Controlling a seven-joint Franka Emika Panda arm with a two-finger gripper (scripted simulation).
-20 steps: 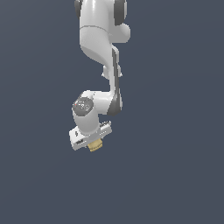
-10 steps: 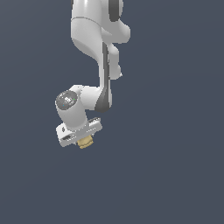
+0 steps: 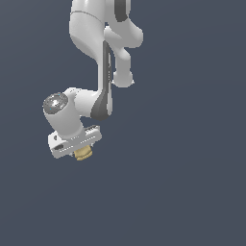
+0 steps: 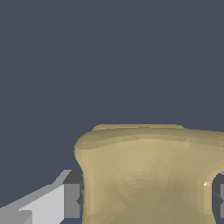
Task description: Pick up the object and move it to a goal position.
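Object (image 3: 83,153): a small tan piece, pinched between the jaws of the gripper (image 3: 80,153) and poking out just below the white hand. In the exterior view it sits low and toward that view's left, hanging in open space with nothing touching it from beneath. In the wrist view the object (image 4: 148,175) fills much of the frame; its face is tan with soft darker shading and a waisted outline that flares wider at the far edge. A grey pad (image 4: 71,200) presses against one flank and a second grey pad (image 4: 221,200) shows at the opposite flank, so the jaws are closed on the piece from both sides.

No writing, brand or label can be read on the object or on the arm (image 3: 96,57).

The arm comes down from the top of the exterior view, white with a dark band along one link, and ends in a wrist with a round grey cap (image 3: 55,102) above the hand. Nothing else stands near the object.

The surroundings are a flat, even slate-blue backdrop in both views; no table edge or floor line can be made out.
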